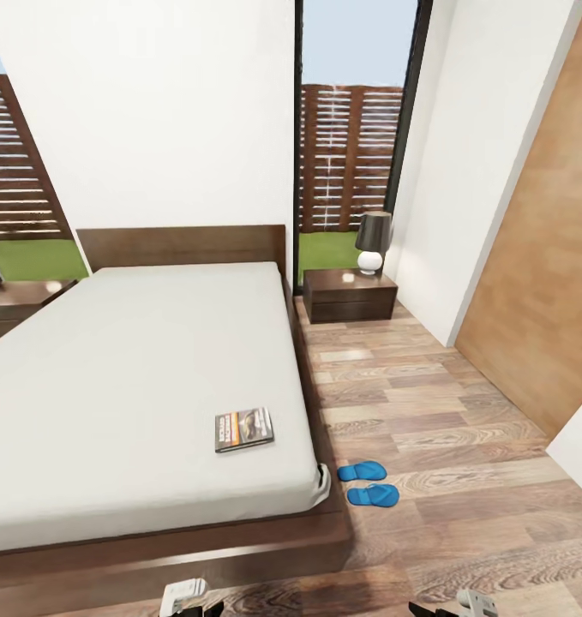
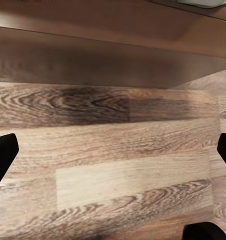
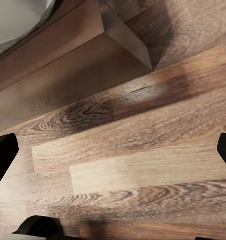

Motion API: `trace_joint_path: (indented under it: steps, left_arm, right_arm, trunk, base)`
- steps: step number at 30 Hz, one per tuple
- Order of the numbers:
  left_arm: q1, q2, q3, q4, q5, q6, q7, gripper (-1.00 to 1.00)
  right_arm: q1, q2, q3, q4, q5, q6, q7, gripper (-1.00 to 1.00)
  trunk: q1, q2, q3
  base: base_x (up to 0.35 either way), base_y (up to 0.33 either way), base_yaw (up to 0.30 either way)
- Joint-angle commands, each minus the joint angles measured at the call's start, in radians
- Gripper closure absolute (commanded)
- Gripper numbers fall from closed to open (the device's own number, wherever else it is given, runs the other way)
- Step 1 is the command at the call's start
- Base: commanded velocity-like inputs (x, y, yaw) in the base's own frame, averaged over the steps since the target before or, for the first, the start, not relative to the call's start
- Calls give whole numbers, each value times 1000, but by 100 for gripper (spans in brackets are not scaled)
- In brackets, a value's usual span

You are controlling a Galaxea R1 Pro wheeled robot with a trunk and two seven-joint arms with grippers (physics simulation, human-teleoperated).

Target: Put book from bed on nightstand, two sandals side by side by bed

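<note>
Head view: dark, orange-banded book [image 1: 243, 428].

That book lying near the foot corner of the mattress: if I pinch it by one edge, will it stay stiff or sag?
The book looks thin and lies flat, so it is probably light and may bend somewhat from an edge pinch. The mattress beneath looks soft, so pressing down could sink it rather than help the jaws get under.

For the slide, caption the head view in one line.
Book lies on the bed; two blue sandals sit beside it on the floor, nightstand beyond.
</note>
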Motion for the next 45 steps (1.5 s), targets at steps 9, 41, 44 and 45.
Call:
trace_joint_path:
  steps: [9,41,44,45]
  left_arm:
    - [-1,0,8,1,-11,-4,-2,-100]
    - [-1,0,8,1,-11,-4,-2,-100]
    - [-1,0,8,1,-11,-4,-2,-100]
    - [-1,0,8,1,-11,-4,-2,-100]
  right_arm:
    - [0,0,-8,-1,5,6,5,-100]
    - [-1,0,-10,-1,-5,6,7,-100]
    - [0,0,-10,-1,-5,6,7,-100]
    - [0,0,-10,-1,-5,6,7,-100]
  trunk:
    - [-35,63,27]
    - [-157,287,128]
    - [-169,308,137]
    - [-173,315,140]
  base:
    - [0,0,0]
    - [0,0,36]
    - [0,0,5]
    - [0,0,2]
